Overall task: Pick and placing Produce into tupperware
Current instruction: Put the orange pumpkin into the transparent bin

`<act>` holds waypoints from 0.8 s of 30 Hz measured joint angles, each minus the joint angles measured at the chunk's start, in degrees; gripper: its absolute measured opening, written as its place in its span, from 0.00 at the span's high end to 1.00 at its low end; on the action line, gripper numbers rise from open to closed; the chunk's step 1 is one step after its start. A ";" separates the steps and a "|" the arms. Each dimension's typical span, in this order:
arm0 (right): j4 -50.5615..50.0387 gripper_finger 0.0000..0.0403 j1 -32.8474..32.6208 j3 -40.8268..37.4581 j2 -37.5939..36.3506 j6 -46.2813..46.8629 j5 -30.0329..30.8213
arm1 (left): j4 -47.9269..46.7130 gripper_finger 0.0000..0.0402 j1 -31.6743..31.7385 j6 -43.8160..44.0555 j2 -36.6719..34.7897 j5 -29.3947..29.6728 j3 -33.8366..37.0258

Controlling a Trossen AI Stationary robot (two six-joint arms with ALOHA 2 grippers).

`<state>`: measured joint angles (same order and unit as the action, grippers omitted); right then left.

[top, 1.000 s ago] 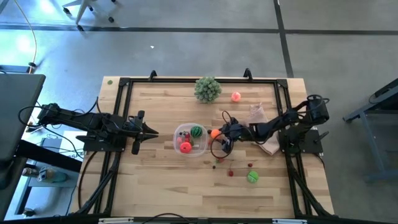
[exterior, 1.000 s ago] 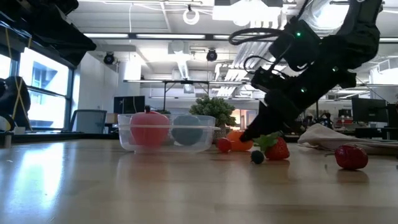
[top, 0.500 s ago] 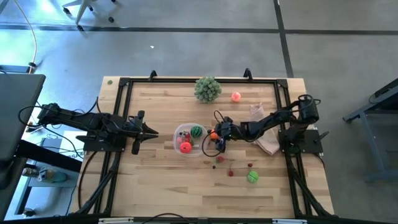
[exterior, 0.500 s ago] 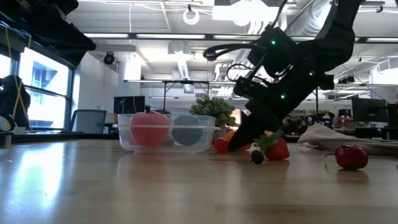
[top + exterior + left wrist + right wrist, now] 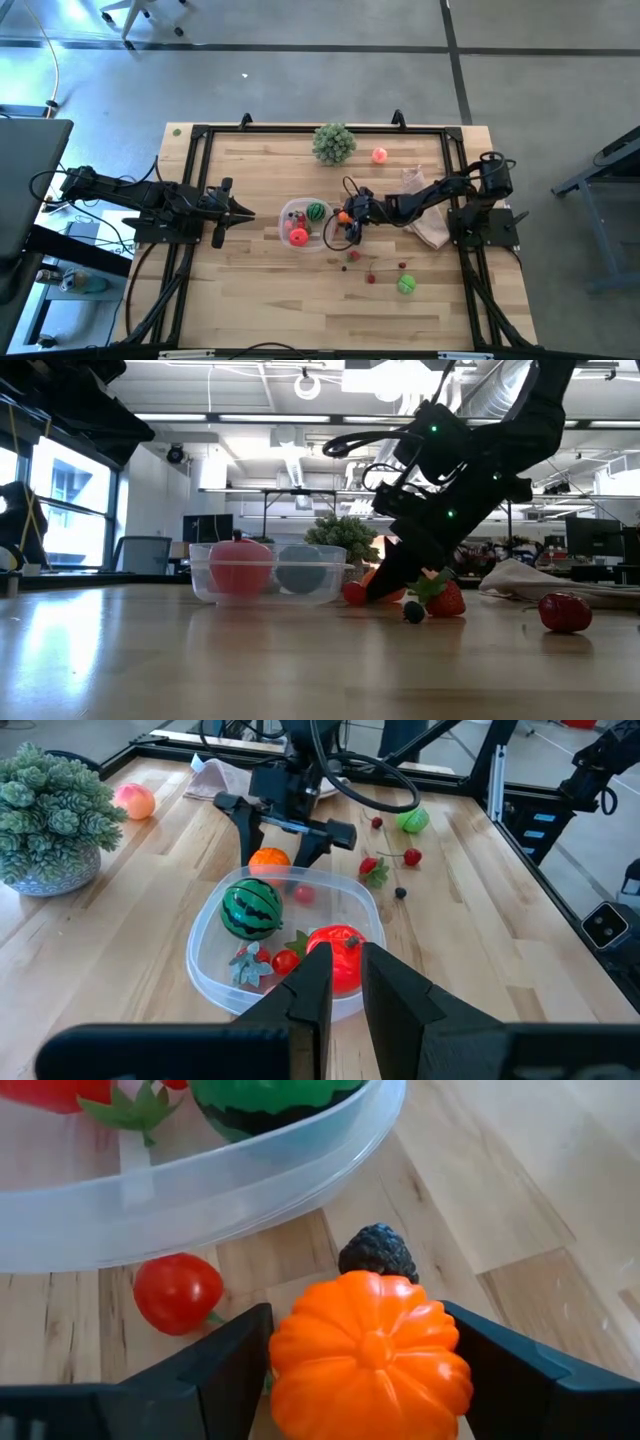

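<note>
High view: the tupperware (image 5: 305, 224) sits at the middle of the tabletop (image 5: 260, 300), with a striped green ball and red pieces in it. The right tool (image 5: 345, 216) reaches in from the frame's right and stops just beside the container's right edge, over an orange pumpkin (image 5: 345, 214). More Produce is scattered at the lower right, a pink ball lies at the upper right near the bushy green ball (image 5: 333, 143), and the left tool (image 5: 240, 211) waits at middle left, fingers pressed together.

Low view: the pumpkin (image 5: 385, 588) rests on the wood just right of the tupperware (image 5: 268, 573), the right tool (image 5: 388, 582) angled down onto it. A strawberry (image 5: 446, 600) and a dark berry lie close by — something the top view barely resolves.

Left wrist view: only here is the container's inside plain — watermelon ball (image 5: 251, 908), red tomato, small bits — and the right tool (image 5: 280, 845) straddles the pumpkin (image 5: 269, 863) behind the rim.

Right wrist view: the spread fingers (image 5: 228, 1362) flank the pumpkin (image 5: 370, 1351), not yet squeezing it, as far as I can judge. A blackberry and a cherry tomato (image 5: 178, 1292) sit between it and the clear wall. The pumpkin looks light, hard and smooth, so likely to slip; gripping across its widest ribs seems safest.
</note>
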<state>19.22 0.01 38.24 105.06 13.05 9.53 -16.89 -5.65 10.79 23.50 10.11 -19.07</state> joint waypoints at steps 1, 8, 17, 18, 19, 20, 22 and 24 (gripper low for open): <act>-0.07 0.33 0.00 0.00 0.00 0.23 -0.07 | 0.01 0.88 0.02 0.00 -0.02 -0.02 0.00; -0.84 0.38 0.00 -0.04 0.00 1.34 -0.14 | 0.01 0.88 0.02 -0.01 -0.02 -0.02 0.00; -0.99 0.40 -0.48 -0.07 -0.02 3.18 -0.09 | 0.01 0.88 0.00 0.00 0.00 0.00 0.00; -1.00 0.40 -0.73 -0.08 -0.02 3.21 0.09 | -0.01 0.88 0.02 0.00 0.00 0.00 0.00; -1.07 0.40 -0.99 -0.11 -0.13 3.30 0.35 | 0.01 0.88 0.00 -0.02 -0.02 -0.02 0.00; -1.67 0.40 -1.26 -0.11 -0.48 3.47 0.37 | 0.00 0.88 0.02 -0.01 -0.01 -0.01 0.00; -2.90 0.40 -1.92 -0.15 -1.25 4.02 0.69 | 0.01 0.88 0.02 0.00 0.00 -0.02 0.00; -4.88 0.40 -2.41 -0.22 -2.27 4.52 0.89 | -0.01 0.88 0.00 -0.02 -0.02 0.00 0.00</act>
<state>14.34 -2.39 38.02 102.79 17.56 10.42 -16.91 -5.65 10.77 23.49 10.10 -19.07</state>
